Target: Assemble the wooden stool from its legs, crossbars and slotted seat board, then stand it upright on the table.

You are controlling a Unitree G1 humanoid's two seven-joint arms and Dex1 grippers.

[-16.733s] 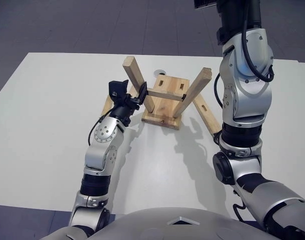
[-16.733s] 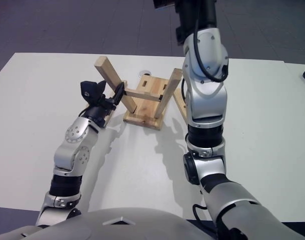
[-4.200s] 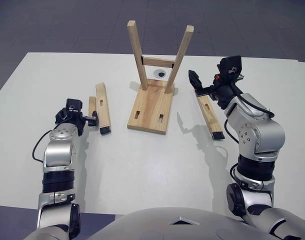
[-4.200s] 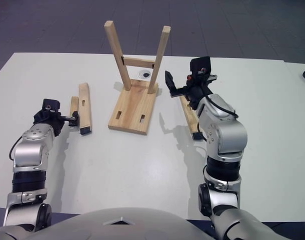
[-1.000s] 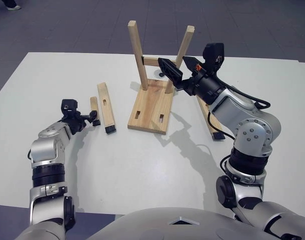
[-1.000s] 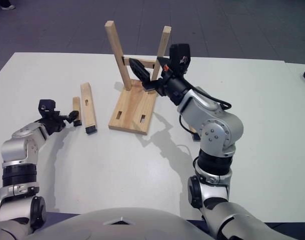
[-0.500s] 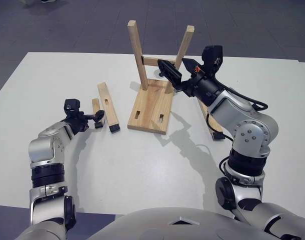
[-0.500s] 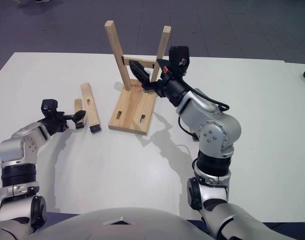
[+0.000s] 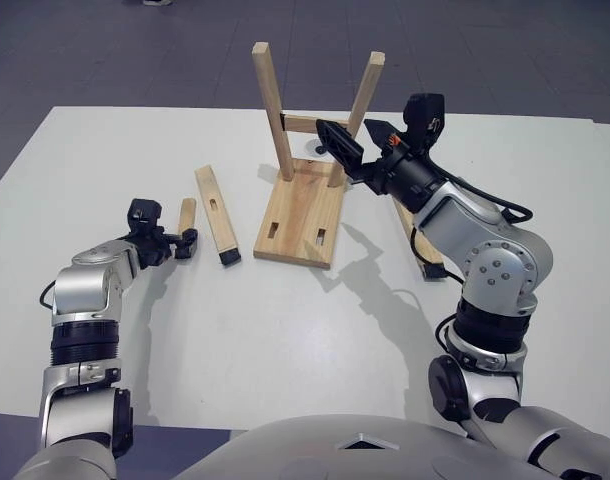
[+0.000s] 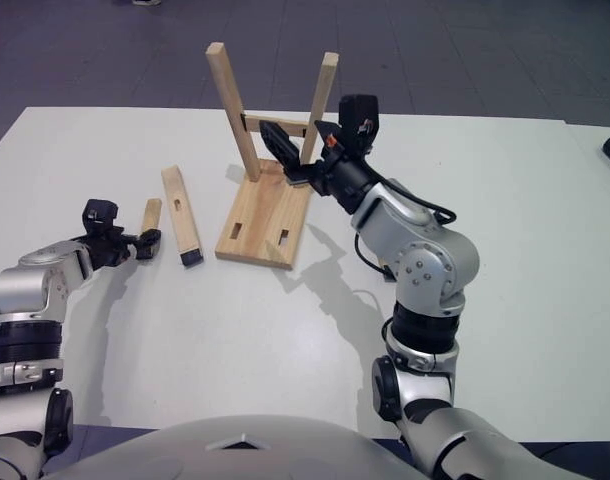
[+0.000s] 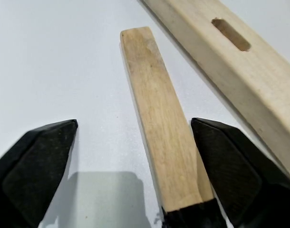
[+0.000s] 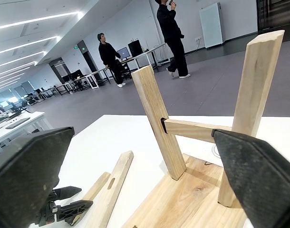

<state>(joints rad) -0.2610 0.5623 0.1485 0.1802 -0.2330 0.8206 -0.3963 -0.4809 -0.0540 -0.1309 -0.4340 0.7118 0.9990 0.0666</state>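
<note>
The seat board (image 9: 297, 205) is lying flat on the white tabletop (image 9: 285, 330), near the middle and toward the far side, with its two free slots facing up at the near end. Two legs are standing in its far end. The left upright leg (image 9: 273, 110) and the right upright leg (image 9: 366, 92) are leaning slightly apart toward their tops. A crossbar (image 9: 307, 124) is joining them partway up.

To the left of the board, a loose leg (image 9: 217, 225) is lying flat with its slot facing up and its dark end toward the robot. Just beside it, farther left, a short crossbar (image 11: 157, 118) is lying flat as well, apart from the loose leg. A third leg (image 9: 426, 258) is lying on the tabletop right of the board, partly hidden behind the right arm.

The left gripper (image 9: 183, 241) is sitting low over the near end of the short crossbar. Its fingers (image 11: 38, 161) are standing apart on either side of the wood without clamping it.

The right gripper (image 9: 345, 128) is hanging above the near part of the seat board, on the near side of the upright frame. Its fingers (image 12: 33, 173) are spread wide, pointing at the two standing legs and holding nothing.
</note>
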